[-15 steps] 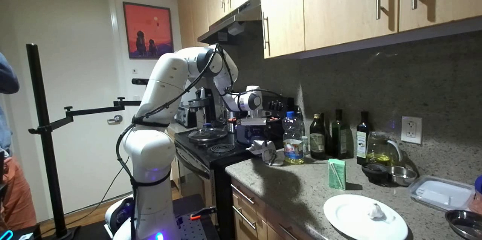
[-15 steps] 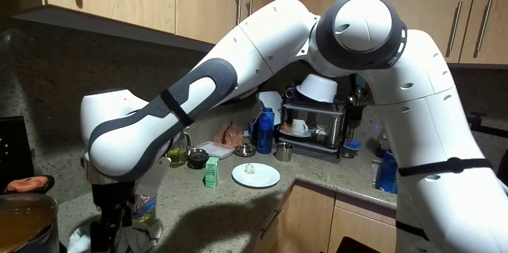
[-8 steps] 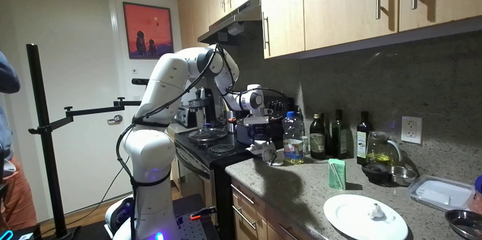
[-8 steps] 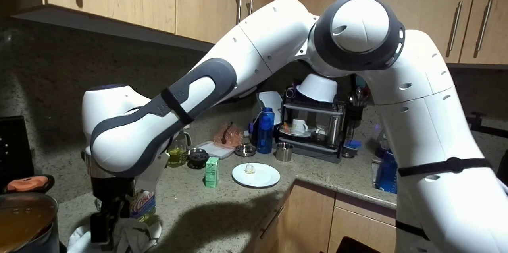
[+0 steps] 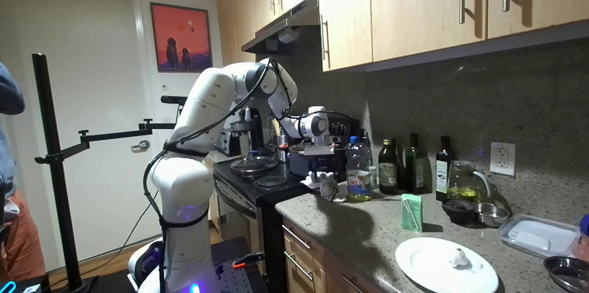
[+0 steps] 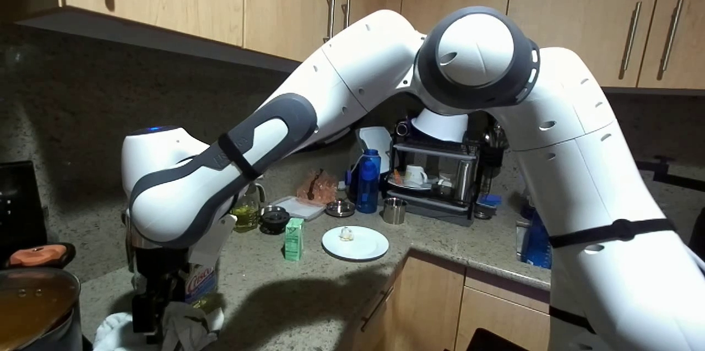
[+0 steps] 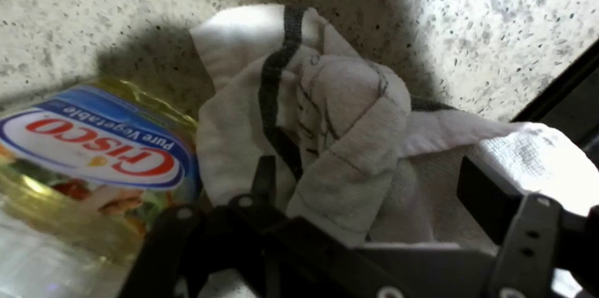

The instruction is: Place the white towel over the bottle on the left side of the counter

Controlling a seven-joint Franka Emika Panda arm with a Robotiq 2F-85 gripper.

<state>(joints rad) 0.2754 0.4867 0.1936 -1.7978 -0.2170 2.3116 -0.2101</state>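
The white towel [image 7: 337, 115] lay bunched near the edge of the table [image 5: 299, 206] along the stove [image 5: 271, 181], just beside the upright Crisco bottle [image 7: 93, 148]. The end effector [image 7: 369, 176] pointed down at it, fingers [image 7: 486, 199] spread well apart.

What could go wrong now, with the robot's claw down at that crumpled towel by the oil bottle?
The towel lies bunched up, so the gripper, its jaws apart, might pinch only a fold and lose it. The oil bottle stands close beside the towel; a sideways move could tip it. An exterior view shows a pot nearby, so a lifted towel might brush it.
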